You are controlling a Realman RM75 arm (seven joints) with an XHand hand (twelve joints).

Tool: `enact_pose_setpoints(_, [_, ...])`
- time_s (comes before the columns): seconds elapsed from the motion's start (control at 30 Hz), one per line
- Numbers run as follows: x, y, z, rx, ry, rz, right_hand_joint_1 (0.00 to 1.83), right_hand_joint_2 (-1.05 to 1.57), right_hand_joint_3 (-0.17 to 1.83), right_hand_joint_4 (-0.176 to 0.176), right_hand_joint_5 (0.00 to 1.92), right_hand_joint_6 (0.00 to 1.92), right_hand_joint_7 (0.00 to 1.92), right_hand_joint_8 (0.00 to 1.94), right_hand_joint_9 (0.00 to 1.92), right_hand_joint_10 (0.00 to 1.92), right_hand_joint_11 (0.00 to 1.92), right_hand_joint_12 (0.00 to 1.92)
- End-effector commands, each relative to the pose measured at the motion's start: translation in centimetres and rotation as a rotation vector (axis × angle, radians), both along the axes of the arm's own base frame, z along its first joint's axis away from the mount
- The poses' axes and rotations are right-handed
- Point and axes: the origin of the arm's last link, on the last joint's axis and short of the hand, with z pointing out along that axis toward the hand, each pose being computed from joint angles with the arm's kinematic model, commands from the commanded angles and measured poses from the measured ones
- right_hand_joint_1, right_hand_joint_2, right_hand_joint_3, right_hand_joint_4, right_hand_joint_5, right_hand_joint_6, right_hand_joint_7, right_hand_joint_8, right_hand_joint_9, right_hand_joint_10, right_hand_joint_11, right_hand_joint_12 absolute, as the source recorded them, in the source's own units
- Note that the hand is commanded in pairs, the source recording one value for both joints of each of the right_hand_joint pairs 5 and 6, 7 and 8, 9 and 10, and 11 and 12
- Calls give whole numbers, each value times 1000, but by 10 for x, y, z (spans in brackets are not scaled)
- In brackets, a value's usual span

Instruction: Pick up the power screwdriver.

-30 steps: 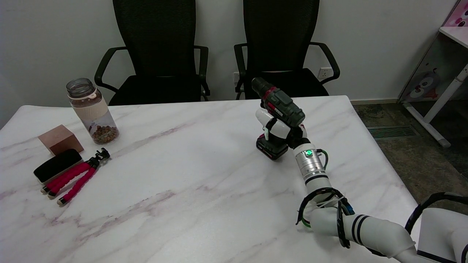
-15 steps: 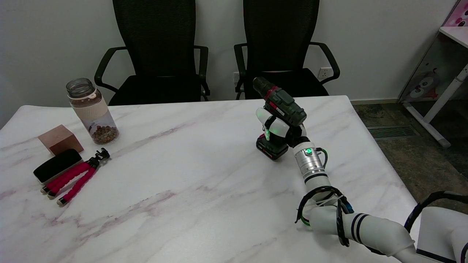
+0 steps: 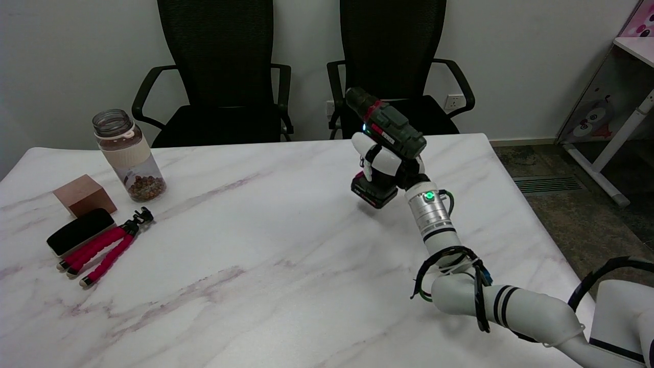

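So my right hand (image 3: 384,164) had its fingers wrapped tight round the grip of the driver (image 3: 386,134), w/ the white fingers (image 3: 375,153) curled across the front of the handle just under the dark green body. Driver sat upright-ish in that hold, tilted a bit, chuck end pointing up and to the far left toward the chairs, red collar showing behind the chuck. Its battery base (image 3: 373,190) hung below my hand and looked clear of the table (image 3: 245,245), w/ a soft shadow under it on the marble, so I read it as lifted, tho the gap was small. Small blue-green light showed at the front of the tool near my fingers, and a green LED glowed on the silver wrist (image 3: 429,212). All this was at the table's far right part, near the back edge. Well apart, over on the left side, stood a jar (image 3: 129,155) w/ brown bits in the bottom; near it a brown block (image 3: 84,194), a black case (image 3: 80,231) just in front of the block, and a pink-legged tripod (image 3: 104,247) lying flat beside the case. Two black chairs (image 3: 219,71) were behind the table.
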Motion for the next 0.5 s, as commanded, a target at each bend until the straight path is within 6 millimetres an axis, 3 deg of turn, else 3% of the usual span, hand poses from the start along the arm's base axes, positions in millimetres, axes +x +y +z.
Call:
enact_pose_setpoints(0.03, [64, -16, -8, 102, 21, 154, 792, 773, 760, 176, 1770, 1770, 1770, 1770, 1920, 1920, 1920, 1920])
enact_pose_setpoints(0.5, [108, -22, -14, 179, 41, 230, 794, 775, 762, 176, 1722, 1722, 1722, 1722, 1920, 1920, 1920, 1920])
